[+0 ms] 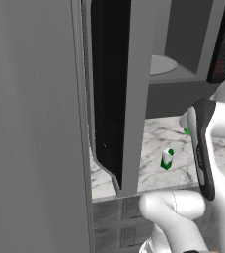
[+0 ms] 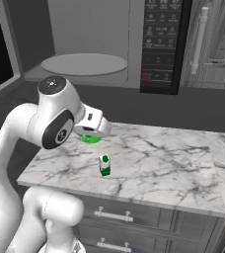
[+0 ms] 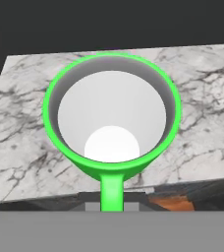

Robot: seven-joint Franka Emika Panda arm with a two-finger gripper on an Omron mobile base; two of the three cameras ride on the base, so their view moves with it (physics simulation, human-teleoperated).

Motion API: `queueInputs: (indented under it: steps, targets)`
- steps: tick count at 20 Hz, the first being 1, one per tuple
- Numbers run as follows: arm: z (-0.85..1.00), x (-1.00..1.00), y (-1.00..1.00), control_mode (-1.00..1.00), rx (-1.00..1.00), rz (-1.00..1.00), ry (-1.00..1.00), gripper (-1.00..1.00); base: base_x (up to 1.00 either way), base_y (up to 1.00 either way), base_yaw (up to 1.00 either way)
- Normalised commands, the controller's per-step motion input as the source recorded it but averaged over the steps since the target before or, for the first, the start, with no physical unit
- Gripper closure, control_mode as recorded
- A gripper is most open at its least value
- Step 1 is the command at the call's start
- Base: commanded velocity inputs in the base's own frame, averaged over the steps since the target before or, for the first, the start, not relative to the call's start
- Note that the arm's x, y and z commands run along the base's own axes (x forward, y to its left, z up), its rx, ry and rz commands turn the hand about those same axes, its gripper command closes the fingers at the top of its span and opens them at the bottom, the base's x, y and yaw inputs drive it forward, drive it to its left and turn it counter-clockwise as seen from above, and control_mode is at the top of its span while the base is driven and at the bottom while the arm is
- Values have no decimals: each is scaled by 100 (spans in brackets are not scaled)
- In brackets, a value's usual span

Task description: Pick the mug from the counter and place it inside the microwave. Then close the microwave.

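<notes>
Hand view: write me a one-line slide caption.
Looking down into the green mug, white inside, its handle toward the camera, above the marble counter.

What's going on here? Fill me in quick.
The robot arm's gripper, shut, sits right over the green mug on the marble counter; whether it has lifted off is unclear. The microwave stands open, its door swung wide, its round plate bare. A small green-and-white carton stands nearby.

Small green-and-white carton [image 2: 104, 165] upright on marble; tall grey cabinet wall [image 1: 35, 123] left.
</notes>
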Motion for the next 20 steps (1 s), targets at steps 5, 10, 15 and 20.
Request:
queueInputs:
  steps: [5, 10, 15, 20]
  targets:
    - [64, -8, 36, -100, 0, 0, -11, 100, 0, 0, 0]
    - [55, 0, 29, -100, 0, 0, -14, 100, 0, 0, 0]
    - [52, -3, 20, -100, 1, 0, -10, 100, 0, 0, 0]
    - [39, -1, 19, -100, 0, 0, -13, 100, 0, 0, 0]
